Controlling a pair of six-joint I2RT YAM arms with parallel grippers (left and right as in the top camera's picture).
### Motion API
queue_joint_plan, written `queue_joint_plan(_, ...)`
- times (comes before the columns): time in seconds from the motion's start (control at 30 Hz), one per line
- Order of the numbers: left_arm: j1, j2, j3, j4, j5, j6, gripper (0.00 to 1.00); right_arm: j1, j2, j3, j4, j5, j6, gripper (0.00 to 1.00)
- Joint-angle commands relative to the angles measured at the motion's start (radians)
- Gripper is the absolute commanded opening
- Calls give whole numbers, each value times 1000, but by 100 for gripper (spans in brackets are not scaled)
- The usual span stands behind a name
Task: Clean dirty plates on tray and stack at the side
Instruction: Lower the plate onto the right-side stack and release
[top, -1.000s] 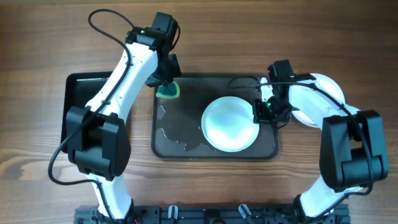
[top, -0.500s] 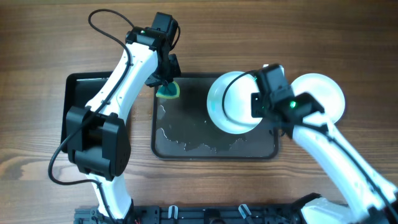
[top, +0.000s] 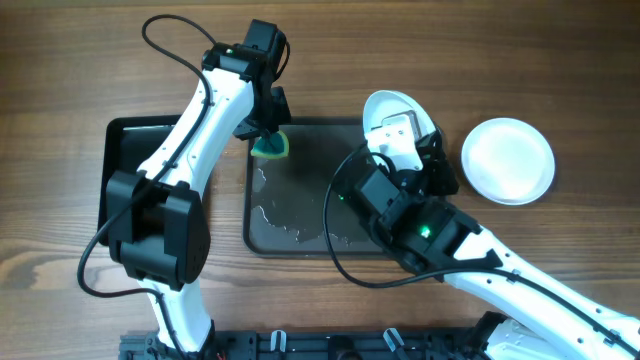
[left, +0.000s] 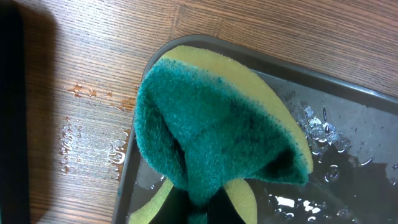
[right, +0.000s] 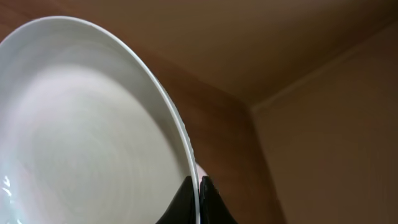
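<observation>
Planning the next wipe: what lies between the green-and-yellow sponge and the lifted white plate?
Overhead view: only bare floor of the dark rectangular tray lies between the green-and-yellow sponge and the lifted white round plate.

Overhead: even, bright, sharp, soft shadows. Wet dark rectangular tray (top: 300, 215) shows specular glints. Left wrist: green-and-yellow scouring sponge (left: 211, 143) soft at bottom edge. Right wrist: dimmer, round white plate (right: 81, 124) sharp, background blurred.

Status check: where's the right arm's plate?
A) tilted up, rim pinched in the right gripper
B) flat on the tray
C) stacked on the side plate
A: the plate is tipped on edge, lifted off the tray, its rim clamped by the right gripper; the side plate lies alone.
</observation>
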Motion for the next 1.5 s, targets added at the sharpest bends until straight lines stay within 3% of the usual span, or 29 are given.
queue_joint_plan(0.0,1,-9,14,0,8,-10,4,4,-16,3,14,81,-42,4)
queue_joint_plan(0.1,1,-9,14,0,7,-9,4,2,-16,3,15,55,-27,4)
queue_joint_plan(0.27,1,-9,14,0,7,-9,4,-127,-16,-2,-64,-531,354,4)
queue_joint_plan(0.37,1,-9,14,0,7,-9,4,-302,-16,-2,-61,-941,393,4)
queue_joint_plan(0.53,1,-9,14,0,7,-9,4,-774,-16,-2,-90,-1312,351,4)
queue_joint_plan(0.67,1,-9,14,0,7,-9,4,-1104,-4,-2,-127,-1325,328,4)
queue_joint_plan(0.8,1,-9,14,3,7,-9,4,-1304,56,-29,-128,-1145,331,4)
queue_joint_plan(1.0,1,-9,14,15,7,-9,4,-1321,206,-102,1,-1087,357,4)
queue_joint_plan(1.03,1,-9,14,15,7,-9,4,-1321,227,-102,21,-1107,354,11)
queue_joint_plan(1.07,1,-9,14,15,7,-9,4,-1321,241,-102,36,-1136,349,26)
queue_joint_plan(1.13,1,-9,14,15,7,-9,4,-1321,249,-101,55,-1209,309,43)
queue_joint_plan(1.2,1,-9,14,15,7,-8,4,-1321,243,-86,39,-1279,277,50)
queue_joint_plan(1.33,12,-11,17,3,8,72,4,-1299,194,14,-69,-1439,225,51)
queue_joint_plan(1.47,73,-37,31,-89,8,221,4,-1164,108,89,-127,-1536,106,56)
